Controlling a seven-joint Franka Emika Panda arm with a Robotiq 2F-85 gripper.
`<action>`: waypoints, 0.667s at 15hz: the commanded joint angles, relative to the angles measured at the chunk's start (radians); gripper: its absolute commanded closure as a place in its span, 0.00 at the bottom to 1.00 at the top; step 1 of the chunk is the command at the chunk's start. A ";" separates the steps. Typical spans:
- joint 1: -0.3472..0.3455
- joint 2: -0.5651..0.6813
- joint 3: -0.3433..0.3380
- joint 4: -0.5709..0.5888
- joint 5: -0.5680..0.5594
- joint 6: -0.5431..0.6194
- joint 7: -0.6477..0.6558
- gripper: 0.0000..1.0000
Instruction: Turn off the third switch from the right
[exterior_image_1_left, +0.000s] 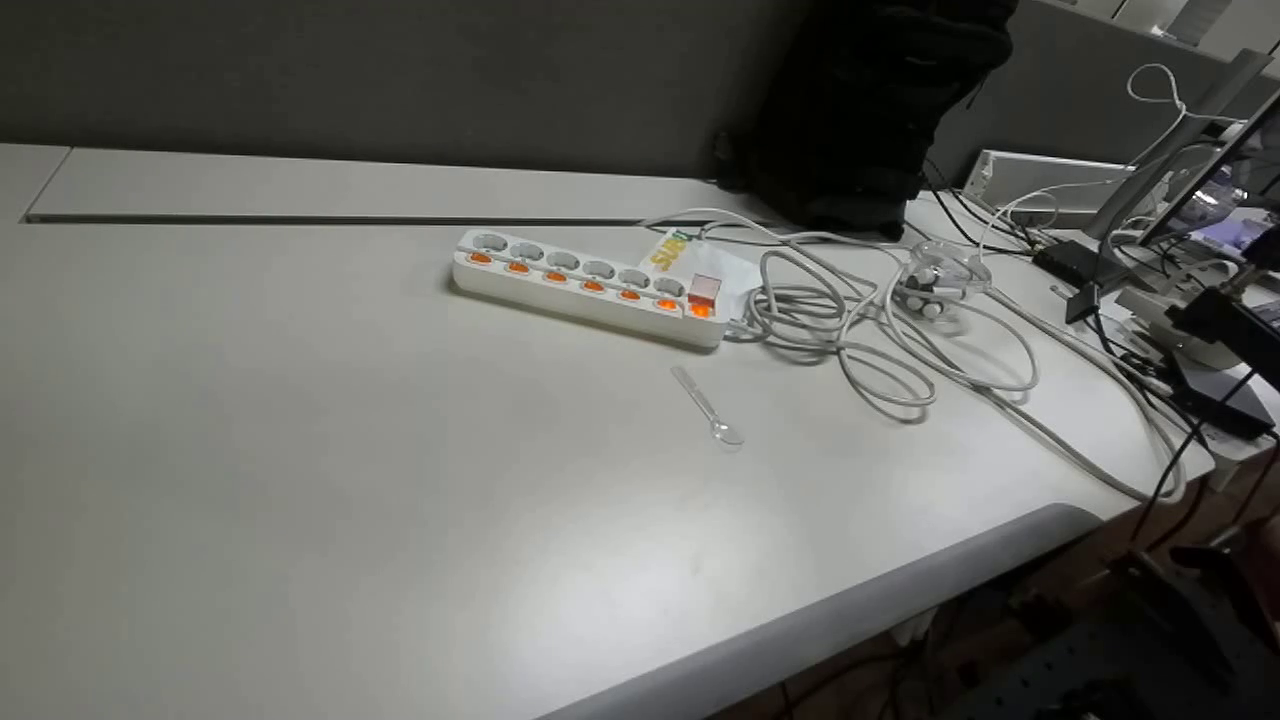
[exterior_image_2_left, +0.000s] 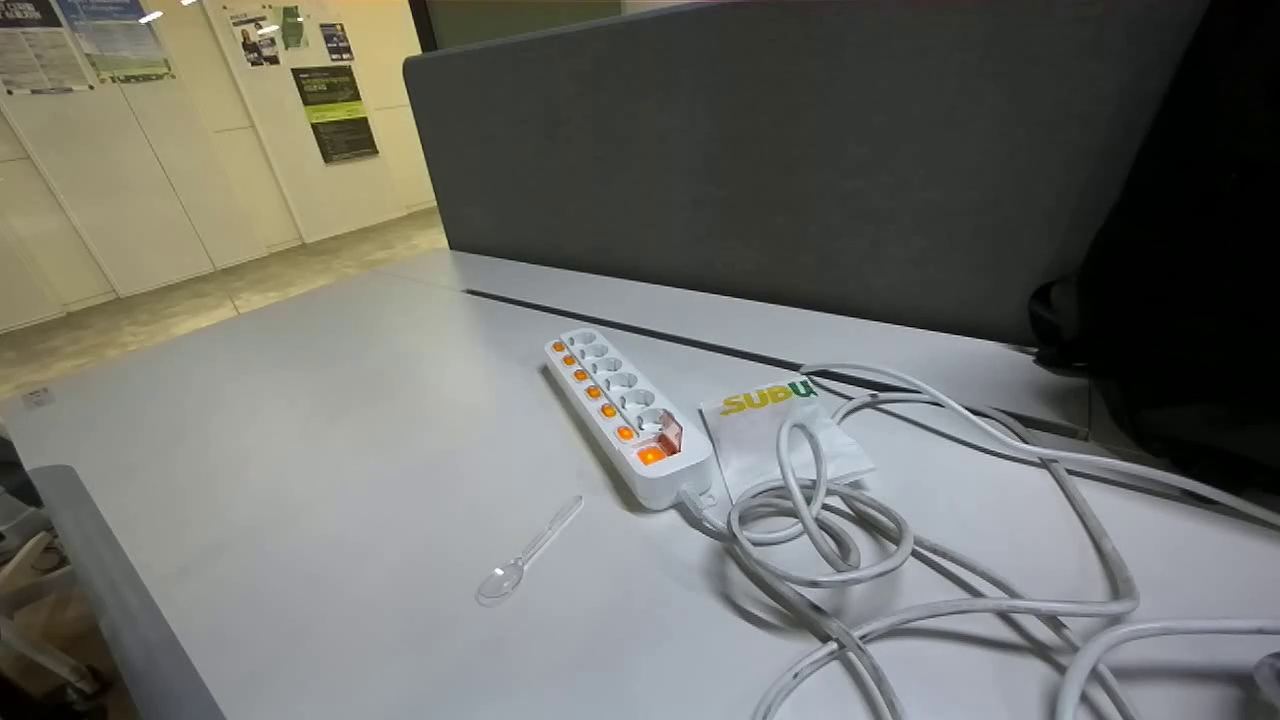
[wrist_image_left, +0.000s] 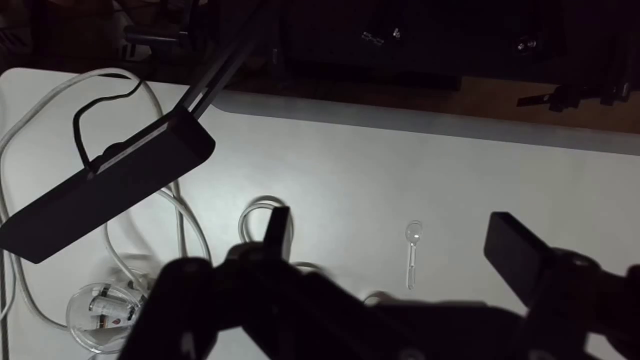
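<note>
Seven orange switches (exterior_image_1_left: 593, 286) in a row along a long white power strip (exterior_image_1_left: 585, 308), resting on a pale desk (exterior_image_1_left: 300, 450) in both exterior views. Third switch from the right (exterior_image_1_left: 630, 295), taking the large switch (exterior_image_1_left: 701, 311) beside the raised red flap (exterior_image_1_left: 704, 290) as first: small, apparently lit, untouched, and near-identical to those further along. Gripper (wrist_image_left: 390, 235) clearly visible only in the wrist view, with fingers (wrist_image_left: 515, 257) spread wide and nothing in their grasp; through the gap, a see-through spoon (wrist_image_left: 412, 255) on the desk. No sight of the wanted switch from the wrist, with dark gripper parts across the foreground. Likeliest slip from here: a miscount, through leaving out the large switch and landing one place too far. Next worry: a neighbour pressed as well, because of a blunt fingertip or too wide a spread over so small a target; probably safer once narrowed. Also possible: a skid of the strip, if not fixed down, under a sideways push, a knock to the upright flap, or a snag on loose cable loops (exterior_image_2_left: 1040, 606) during a low approach from that end.
</note>
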 joint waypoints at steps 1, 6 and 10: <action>0.004 0.000 -0.003 0.002 -0.001 -0.002 0.002 0.00; 0.007 0.066 0.018 -0.011 -0.004 0.144 0.068 0.00; 0.012 0.178 0.060 -0.053 0.015 0.452 0.176 0.00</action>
